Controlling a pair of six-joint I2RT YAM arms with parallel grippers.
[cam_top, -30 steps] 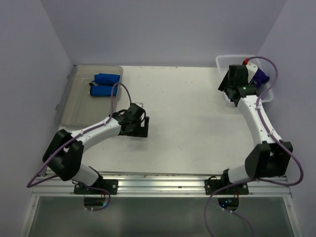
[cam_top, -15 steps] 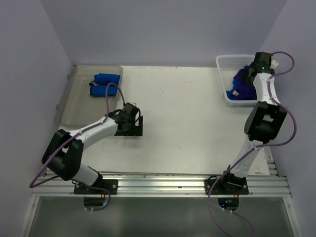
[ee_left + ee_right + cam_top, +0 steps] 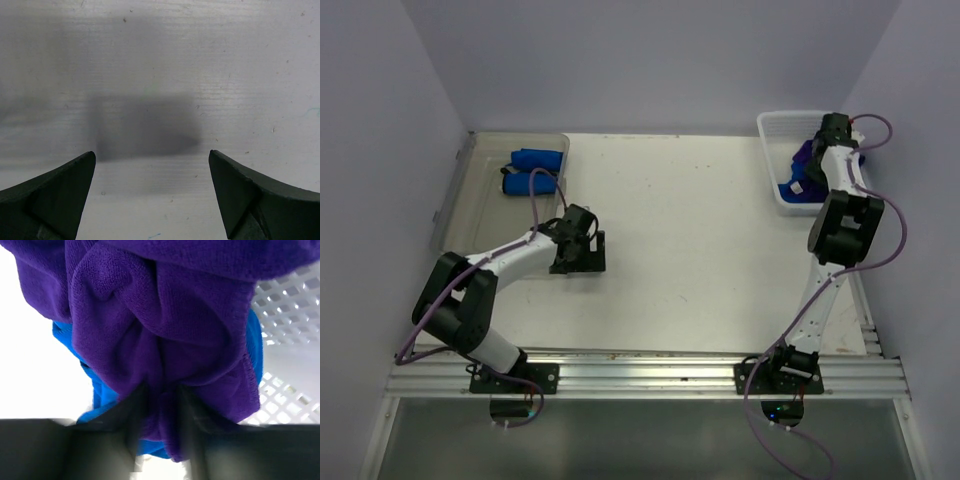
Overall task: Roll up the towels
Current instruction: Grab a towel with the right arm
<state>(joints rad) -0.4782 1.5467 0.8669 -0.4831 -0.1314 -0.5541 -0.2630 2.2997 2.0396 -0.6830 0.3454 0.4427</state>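
Note:
A dark purple towel point(image 3: 165, 315) lies bunched on a royal blue towel point(image 3: 100, 390) inside the white mesh basket point(image 3: 775, 125). My right gripper point(image 3: 162, 410) reaches down into the basket, its blurred dark fingers pinching a fold of the purple towel point(image 3: 807, 160). Two rolled blue towels point(image 3: 535, 160) point(image 3: 528, 184) lie in the clear grey tray point(image 3: 470, 215) at the back left. My left gripper point(image 3: 582, 252) hovers low over the bare white table, wide open with nothing between its fingers point(image 3: 55, 195).
The basket's mesh wall point(image 3: 290, 295) stands close on the right of the towel pile. The tray's near rim is just beyond the left arm. Purple walls close in the table on the left, back and right.
The right arm swung upright over the basket and dipped its gripper into the towels, and its fingers came together on the purple towel. The left gripper drifted slightly left, still open.

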